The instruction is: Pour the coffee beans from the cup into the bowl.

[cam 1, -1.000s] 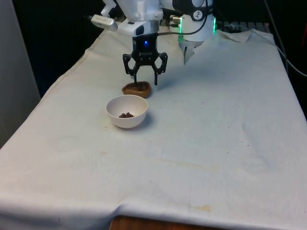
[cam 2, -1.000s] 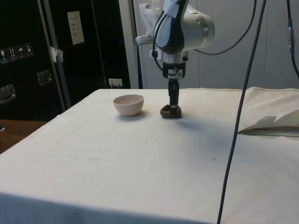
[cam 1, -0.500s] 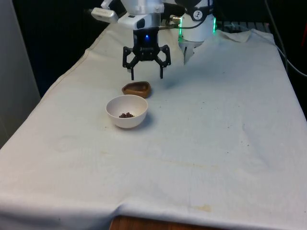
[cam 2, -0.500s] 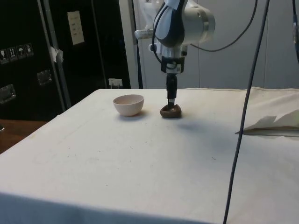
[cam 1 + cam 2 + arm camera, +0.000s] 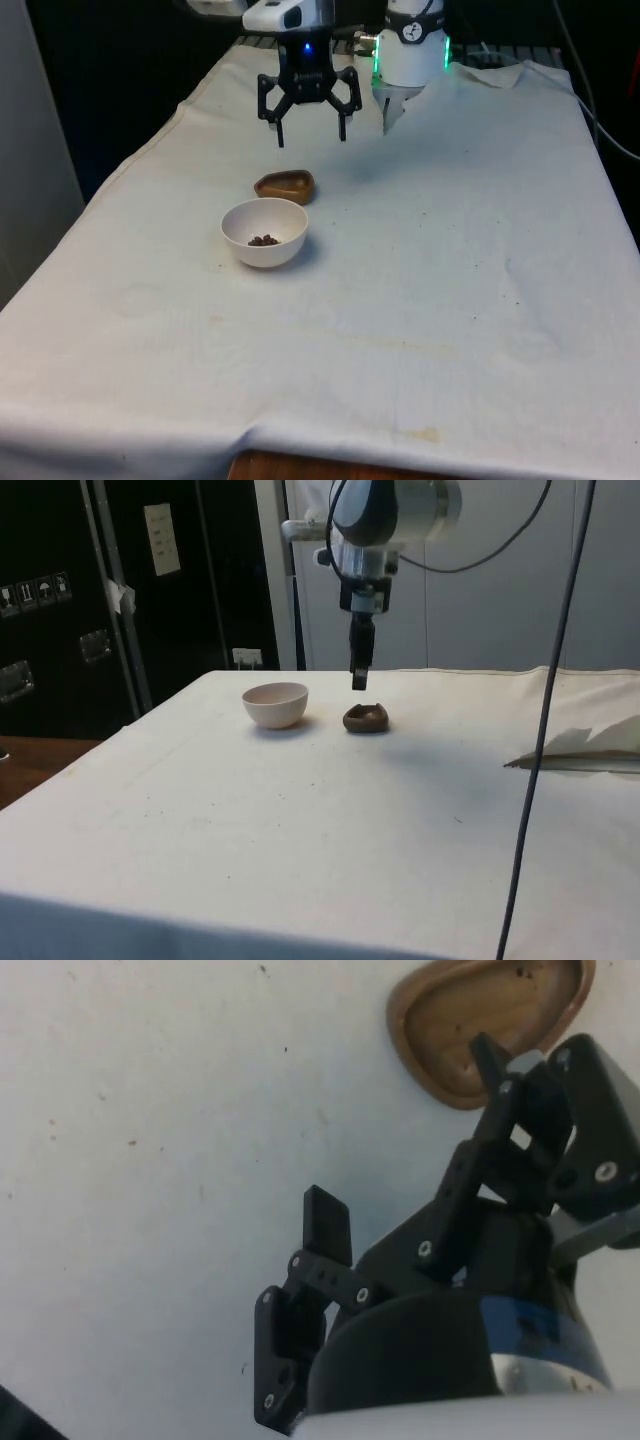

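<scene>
On the white cloth [image 5: 450, 260], the brown cup [image 5: 285, 185] sits just behind the white bowl [image 5: 264, 232], near it but not touching. The cup looks empty inside, apart from a few tiny specks, and it rests flat. A small pile of dark coffee beans [image 5: 264, 240] lies at the bottom of the bowl.

So the pouring looks done. The beans are in the bowl and the cup is set down on the cloth.

High above the cup hangs the gripper [image 5: 310, 118]. Its two black fingers are spread wide apart and hold nothing. It touches neither the cup nor the bowl.

I think what is left is for the arm to lift away and rest. It should go straight up or back, so the fingers do not bump the cup or tip the bowl.

The cloth covers the whole table and has soft wrinkles and a few faint stains. From the side, dark cabinets [image 5: 120, 600] stand behind the table, and a thin cable [image 5: 545, 720] hangs down in front.
</scene>
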### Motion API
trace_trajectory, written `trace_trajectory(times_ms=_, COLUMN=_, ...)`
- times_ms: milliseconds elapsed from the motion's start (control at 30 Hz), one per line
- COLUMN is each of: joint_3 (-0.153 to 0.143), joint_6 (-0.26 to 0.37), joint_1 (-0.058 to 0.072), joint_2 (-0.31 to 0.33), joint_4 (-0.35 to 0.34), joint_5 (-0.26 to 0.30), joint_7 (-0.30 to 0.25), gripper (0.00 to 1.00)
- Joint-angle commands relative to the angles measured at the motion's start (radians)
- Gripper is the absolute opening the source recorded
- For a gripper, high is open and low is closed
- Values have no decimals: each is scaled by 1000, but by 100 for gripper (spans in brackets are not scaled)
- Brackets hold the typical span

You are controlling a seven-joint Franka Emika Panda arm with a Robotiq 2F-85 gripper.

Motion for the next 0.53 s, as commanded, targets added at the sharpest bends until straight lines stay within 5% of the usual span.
trace_trajectory(times_ms=0, joint_3=-13, joint_6=-15, joint_1=5, joint_2=-6, joint_4=0, joint_5=-39, joint_7=31, gripper=100)
trace_trajectory(times_ms=167, joint_3=-9, joint_6=-59, joint_1=-3, joint_2=-40, joint_4=6, joint_5=-71, joint_7=55, gripper=100)
trace_trajectory(times_ms=200, joint_3=0, joint_6=-55, joint_1=-7, joint_2=-47, joint_4=3, joint_5=-40, joint_7=28, gripper=100)
trace_trajectory(times_ms=367, joint_3=-2, joint_6=-96, joint_1=-5, joint_2=-57, joint_4=19, joint_5=-113, joint_7=93, gripper=100)
trace_trajectory(times_ms=500, joint_3=7, joint_6=-101, joint_1=-11, joint_2=-66, joint_4=18, joint_5=-94, joint_7=78, gripper=100)
